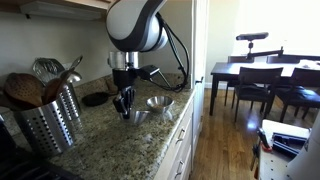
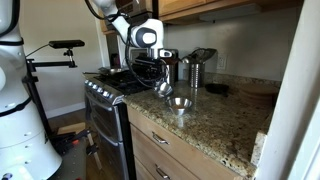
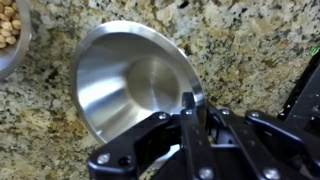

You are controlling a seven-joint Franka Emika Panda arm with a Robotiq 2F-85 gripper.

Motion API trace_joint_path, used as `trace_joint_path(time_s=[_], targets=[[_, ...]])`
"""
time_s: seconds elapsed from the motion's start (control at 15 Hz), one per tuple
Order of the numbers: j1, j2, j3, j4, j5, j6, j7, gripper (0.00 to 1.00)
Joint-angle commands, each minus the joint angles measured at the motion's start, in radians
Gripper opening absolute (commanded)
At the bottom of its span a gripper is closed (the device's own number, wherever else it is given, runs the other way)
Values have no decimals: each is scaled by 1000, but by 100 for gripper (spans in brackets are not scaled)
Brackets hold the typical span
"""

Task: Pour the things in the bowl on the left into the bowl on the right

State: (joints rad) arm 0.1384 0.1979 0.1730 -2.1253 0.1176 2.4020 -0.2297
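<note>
The gripper (image 3: 190, 108) is pressed shut, pinching the rim of the steel bowl (image 3: 130, 85). In the wrist view the held bowl is seen tilted above the granite counter (image 3: 250, 40) and bare inside. The second bowl (image 3: 24, 40) stands just beside it and is seen to hold pale round pieces (image 3: 8, 25). The pour is judged complete. The held bowl should be levelled slowly and lowered beside the second bowl, clear of its rim, before the pinch is released, so that nothing is knocked.
</note>
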Motion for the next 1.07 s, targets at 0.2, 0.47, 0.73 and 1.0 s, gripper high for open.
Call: trace_joint_path(time_s=[0.2,0.47,0.73,1.0], targets=[[40,69,9,76,-75,-75,77,8],[57,95,1,86,-125,-73,121,8],[65,108,-3,86,-168,-73,164,8],[65,116,2,85,-176,-78,179,10]])
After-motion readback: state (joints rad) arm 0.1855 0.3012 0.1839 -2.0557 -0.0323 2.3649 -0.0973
